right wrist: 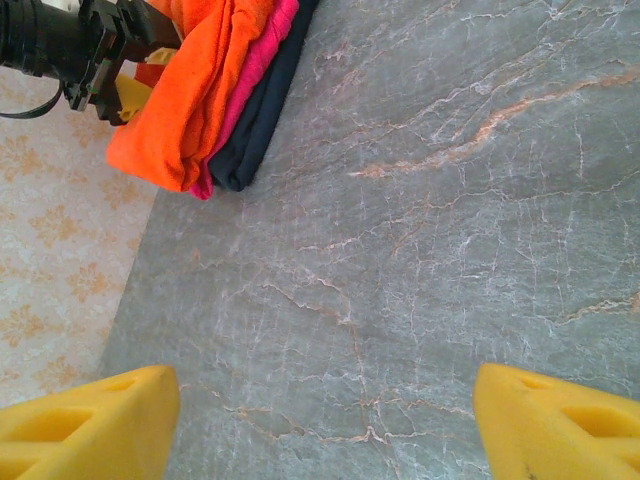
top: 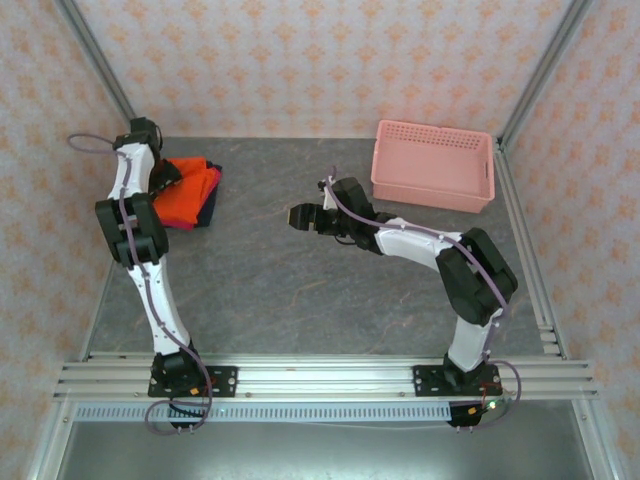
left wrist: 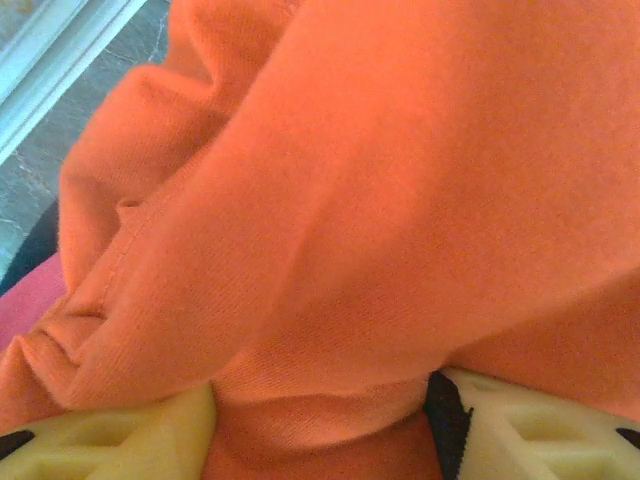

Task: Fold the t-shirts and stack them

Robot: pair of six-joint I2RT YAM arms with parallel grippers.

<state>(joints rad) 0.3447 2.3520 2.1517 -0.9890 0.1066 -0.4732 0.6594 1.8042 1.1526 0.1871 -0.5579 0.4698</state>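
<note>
My left claw (left wrist: 320, 425) is pressing down into the orange shirt (left wrist: 380, 200), with a fold of it bunching up between the fingers. Honestly can't tell if I'm actually pinching it. That shirt is lying on top of the pink shirt (right wrist: 255, 70) and the dark shirt (right wrist: 270, 100), far left on the surface (top: 300, 290). My right claw (right wrist: 325, 420) is hovering mid-surface, wide open and holding nothing.

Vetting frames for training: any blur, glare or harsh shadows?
Top external: even light, sharp, only faint shadows on the table. Left wrist: orange t-shirt very close, slightly soft. Right wrist: table veining crisp, no glare.
</note>
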